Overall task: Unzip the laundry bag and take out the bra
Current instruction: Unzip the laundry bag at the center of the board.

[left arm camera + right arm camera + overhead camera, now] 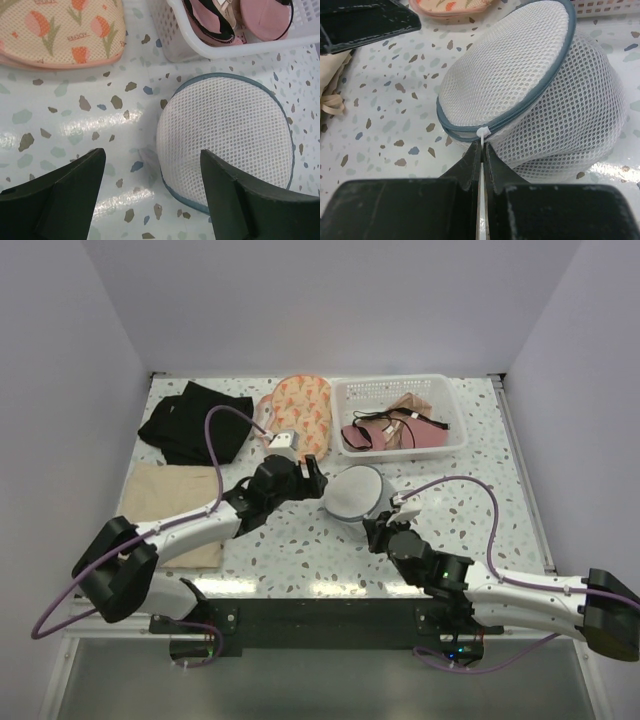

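Note:
A round white mesh laundry bag (pixel 355 492) with a blue-grey zipper rim sits mid-table; it also shows in the left wrist view (pixel 225 135) and the right wrist view (pixel 530 85). My right gripper (pixel 482 147) is shut on the white zipper pull (pixel 483 133) at the bag's near edge; in the top view the right gripper (pixel 378 530) touches the bag's front. My left gripper (pixel 310 475) is open and empty, hovering just left of the bag, its fingers (pixel 60 190) straddling the bag's left edge. The bag's contents are hidden by the mesh.
A white basket (pixel 400 390) with pink bras (pixel 395 432) stands at the back right. A peach tulip-print mesh bag (pixel 300 410) lies behind the left gripper. Black clothing (pixel 195 422) and a beige cloth (pixel 170 495) lie at the left.

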Controlling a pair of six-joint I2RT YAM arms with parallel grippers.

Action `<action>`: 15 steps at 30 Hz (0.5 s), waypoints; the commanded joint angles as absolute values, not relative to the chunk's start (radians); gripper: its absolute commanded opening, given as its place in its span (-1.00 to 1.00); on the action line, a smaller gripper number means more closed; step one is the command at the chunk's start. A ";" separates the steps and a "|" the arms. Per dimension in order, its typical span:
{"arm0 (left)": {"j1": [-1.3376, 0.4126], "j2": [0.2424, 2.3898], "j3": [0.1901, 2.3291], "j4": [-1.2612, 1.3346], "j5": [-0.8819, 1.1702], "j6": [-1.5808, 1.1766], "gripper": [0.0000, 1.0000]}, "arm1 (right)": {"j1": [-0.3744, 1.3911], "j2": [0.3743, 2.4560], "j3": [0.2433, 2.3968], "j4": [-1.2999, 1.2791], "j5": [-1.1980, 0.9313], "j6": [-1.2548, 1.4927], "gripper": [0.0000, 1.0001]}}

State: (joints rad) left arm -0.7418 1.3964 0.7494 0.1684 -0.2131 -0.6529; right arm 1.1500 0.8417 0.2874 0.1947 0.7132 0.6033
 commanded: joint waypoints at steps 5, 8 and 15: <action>-0.770 1.279 0.670 0.120 -0.183 -0.794 0.66 | 1.154 0.853 0.299 0.294 0.713 0.615 -1.00; -0.796 1.249 0.650 0.120 -0.183 -0.834 0.68 | 1.152 0.880 0.311 0.322 0.706 0.612 -1.00; -0.853 1.233 0.627 0.159 -0.193 -0.910 0.69 | 1.152 0.983 0.341 0.413 0.683 0.603 -1.00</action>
